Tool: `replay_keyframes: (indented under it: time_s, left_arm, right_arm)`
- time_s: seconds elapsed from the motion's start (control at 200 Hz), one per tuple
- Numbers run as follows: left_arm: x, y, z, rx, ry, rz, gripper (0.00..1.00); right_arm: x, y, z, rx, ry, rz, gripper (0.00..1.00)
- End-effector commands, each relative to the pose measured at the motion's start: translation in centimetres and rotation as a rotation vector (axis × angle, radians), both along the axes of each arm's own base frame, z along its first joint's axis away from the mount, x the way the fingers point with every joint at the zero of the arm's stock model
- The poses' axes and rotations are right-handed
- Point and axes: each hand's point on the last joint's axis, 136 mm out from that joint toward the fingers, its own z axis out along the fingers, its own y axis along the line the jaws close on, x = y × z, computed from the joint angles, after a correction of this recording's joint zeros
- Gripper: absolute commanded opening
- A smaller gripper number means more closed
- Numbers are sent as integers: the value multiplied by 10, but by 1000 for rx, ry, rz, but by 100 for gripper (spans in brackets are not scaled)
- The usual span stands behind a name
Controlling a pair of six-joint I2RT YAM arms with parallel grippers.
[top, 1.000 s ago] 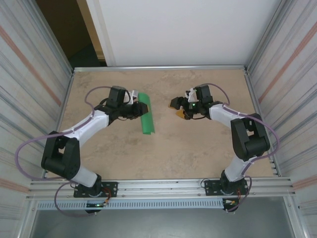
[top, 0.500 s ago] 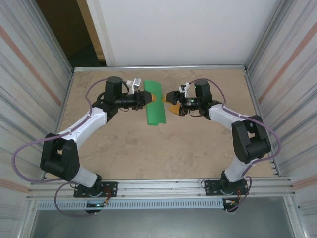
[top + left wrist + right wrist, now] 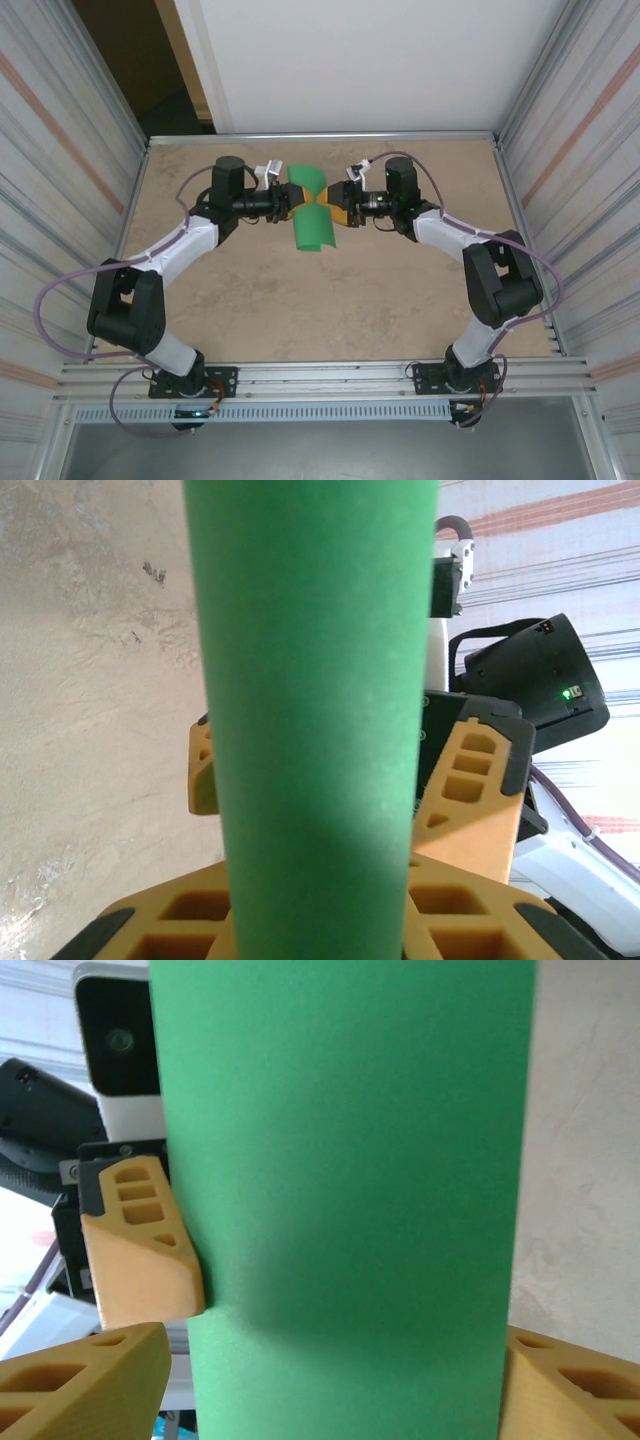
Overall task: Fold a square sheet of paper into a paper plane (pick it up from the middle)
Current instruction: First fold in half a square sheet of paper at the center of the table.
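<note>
Over the far middle of the worktop (image 3: 250, 310), the square sheet of paper (image 3: 309, 220) appears lifted off the surface, bowed into a tall curved strip between the two pincers rather than lying flat. It is thin, bright green stock, and I judge it very light and limp. It will sag wherever it is unsupported, slide easily on smooth plastic fingers, and take a lasting crease from any hard or crooked squeeze. The sound place to hold it is about halfway along its length with a flat, gentle pinch, since a corner would flop and twist. The left pincer (image 3: 298, 198) holds the sheet at about that height, its jaws drawn narrow on the paper, which rises straight up between them in the left wrist view. The right pincer (image 3: 331, 203) faces it from the other side with its fingers (image 3: 85, 1385) set wide astride the strip. The paper's edges reach both fingers, but I cannot tell whether they are pressing on it. Both arms reach forward and inward from their bases, with the forearms angled toward the centre and the wrists turned so that the pincers meet nose to nose at the paper.
</note>
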Motion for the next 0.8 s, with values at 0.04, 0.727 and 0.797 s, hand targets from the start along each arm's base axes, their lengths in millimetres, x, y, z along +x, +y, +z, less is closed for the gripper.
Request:
replay_keyframes:
  time_s: [0.04,0.727,0.797]
  left_arm:
    - [1,6,-6,-12,19,-5,29]
    - [-2,17,-40,62,73,-1,27]
    - [-2,17,-41,64,77,1,28]
  right_arm:
    - [3,2,10,30,-10,26,73]
    - [8,-14,6,-1,-4,-20,28]
    - [9,-15,2,-20,10,-26,23]
